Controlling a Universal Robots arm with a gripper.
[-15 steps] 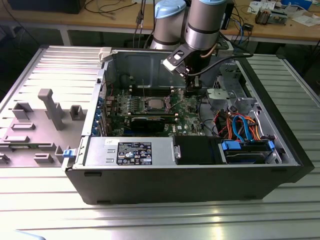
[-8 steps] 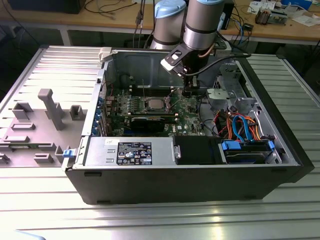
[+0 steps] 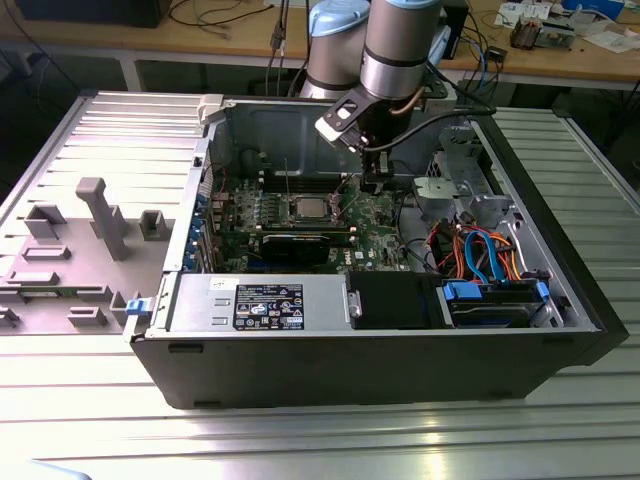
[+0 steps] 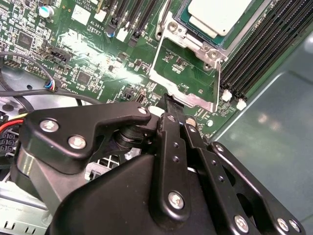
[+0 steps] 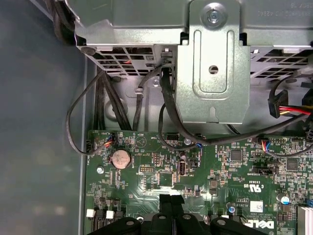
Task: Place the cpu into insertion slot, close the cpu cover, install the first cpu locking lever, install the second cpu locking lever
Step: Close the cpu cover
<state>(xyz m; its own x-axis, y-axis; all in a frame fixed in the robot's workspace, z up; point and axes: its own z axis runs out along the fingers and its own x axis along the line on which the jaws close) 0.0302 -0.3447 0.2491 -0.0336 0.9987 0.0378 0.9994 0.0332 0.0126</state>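
Cpu one, seated in insertion slot; one cpu cover open; jaws pressed together, gripping nothing

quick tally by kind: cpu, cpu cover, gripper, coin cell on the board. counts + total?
cpu: 1
cpu cover: 1
gripper: 1
coin cell: 1
Total: 4

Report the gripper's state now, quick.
Gripper: jaws closed, tip at the edge of the open cpu cover; it does not grip the cover.
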